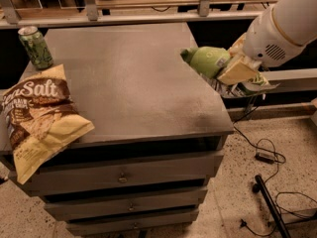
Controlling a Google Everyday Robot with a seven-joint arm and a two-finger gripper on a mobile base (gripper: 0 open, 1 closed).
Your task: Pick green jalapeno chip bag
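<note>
The green jalapeno chip bag (207,60) is a small light-green crinkly bag, held in the air above the right edge of the grey cabinet top (133,83). My gripper (237,71) is shut on the bag's right part, its pale finger (237,71) pressed across the bag. The white arm reaches in from the upper right. The right end of the bag is partly hidden behind the finger.
A large tan-and-brown "Sea Salt" bag (37,118) hangs over the cabinet's front left corner. A green drink can (35,46) stands at the back left. A railing (124,14) runs behind. Cables (267,155) and a black stand leg (270,207) lie on the floor at right.
</note>
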